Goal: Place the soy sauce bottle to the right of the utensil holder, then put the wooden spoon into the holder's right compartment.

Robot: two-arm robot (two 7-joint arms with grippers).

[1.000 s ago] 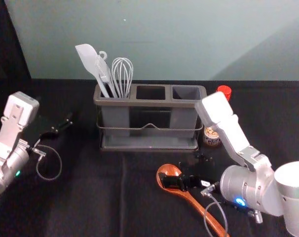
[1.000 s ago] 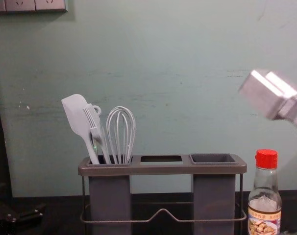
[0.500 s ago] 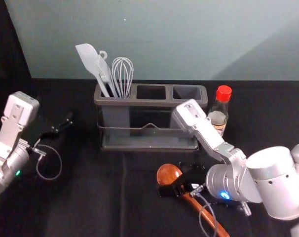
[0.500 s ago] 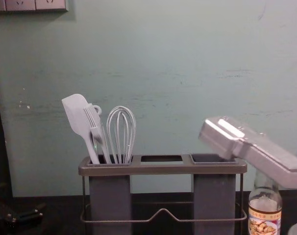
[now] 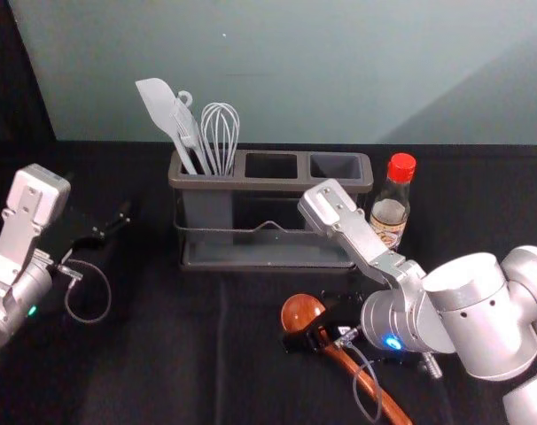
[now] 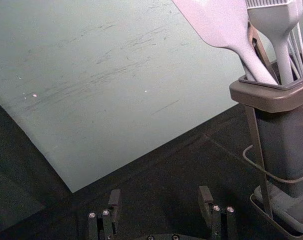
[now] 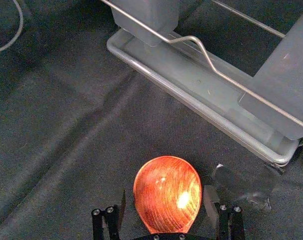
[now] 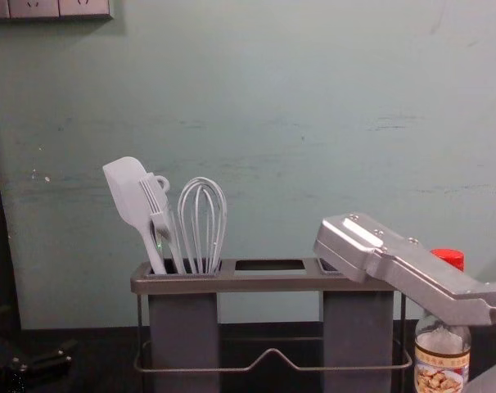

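My right gripper (image 5: 313,320) is low over the wooden spoon (image 5: 301,312), near the join of bowl and handle; the handle runs toward the front right. In the right wrist view the right gripper (image 7: 165,204) is open, the spoon's bowl (image 7: 167,192) lying between its fingers. The grey utensil holder (image 5: 268,185) stands behind. Its right compartment (image 5: 336,166) holds nothing visible. Upright just right of the holder is the soy sauce bottle (image 5: 390,214), red-capped. At the left, my left gripper (image 5: 111,225) is parked; the left wrist view has the left gripper (image 6: 160,201) open and empty.
A white spatula (image 5: 165,108), a brush and a whisk (image 5: 220,135) stand in the holder's left compartment. The wall (image 5: 322,71) rises behind the black-covered table (image 5: 162,354). My right forearm spans the front right, close to the bottle.
The right arm has swung leftward and its gripper has turned over the spoon, shifting slightly. In the head view the bottle has come out from behind the arm. The left arm has stayed still.
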